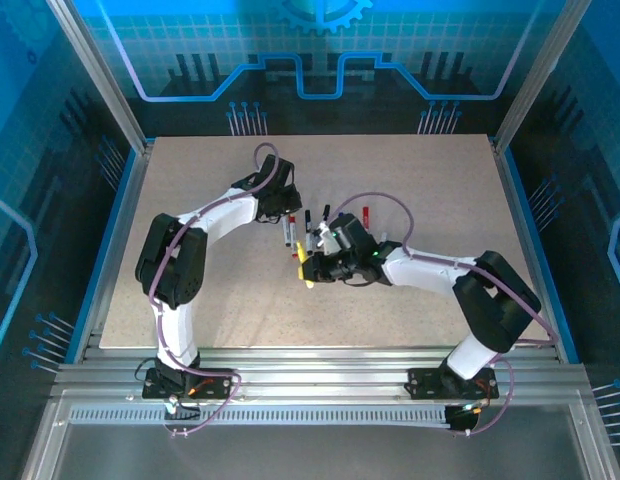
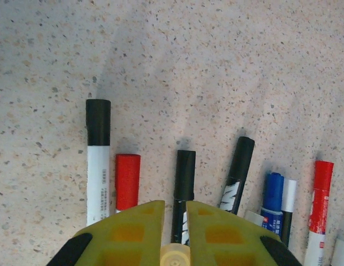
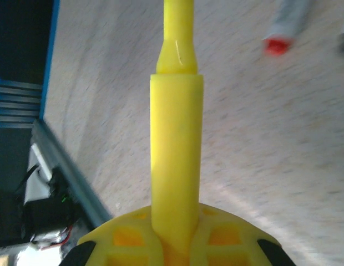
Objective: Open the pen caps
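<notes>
- We see a blue-lit enclosure point(image 1: 320, 60) with patterned panels. It walls in a speckled beige table point(image 1: 430, 180), and a grey metal rail frame point(image 1: 320, 385) runs along the near edge.
- The left arm point(image 1: 205, 225) bends in toward the middle of the table. The right arm point(image 1: 445, 272) reaches across to meet it there.
- The left gripper point(image 1: 287, 212) hangs over a loose row of pens point(image 1: 290, 232). In its wrist view the fingers point(image 2: 133, 233) stand almost together, with only a thin slit between them. A pale yellow round bit point(image 2: 175, 256) sits low in that slit. We cannot tell what it is, or whether it is pinched.
- The right gripper point(image 1: 320, 262) sits just beside the row, on the near side. It is clamped on a yellow pen point(image 3: 176, 149), which juts straight out from between its fingers and narrows to a thinner stem partway along.
- The pen caps point(image 2: 185, 172) lie on the table under the left gripper, pointing away from it.
- At the left, a black cap point(image 2: 98, 122) tops a white barrel point(image 2: 97, 183).
- A short red cap point(image 2: 127, 180) lies just beside it, its lower end hidden behind a finger.
- Next comes an upright black cap, then a leaning black cap point(image 2: 242, 158), then a blue cap point(image 2: 273, 188), then a long red cap point(image 2: 323, 174) at the right.
- In the right wrist view, a blurred pen with a red end point(image 3: 283, 30) lies beyond the yellow pen.
</notes>
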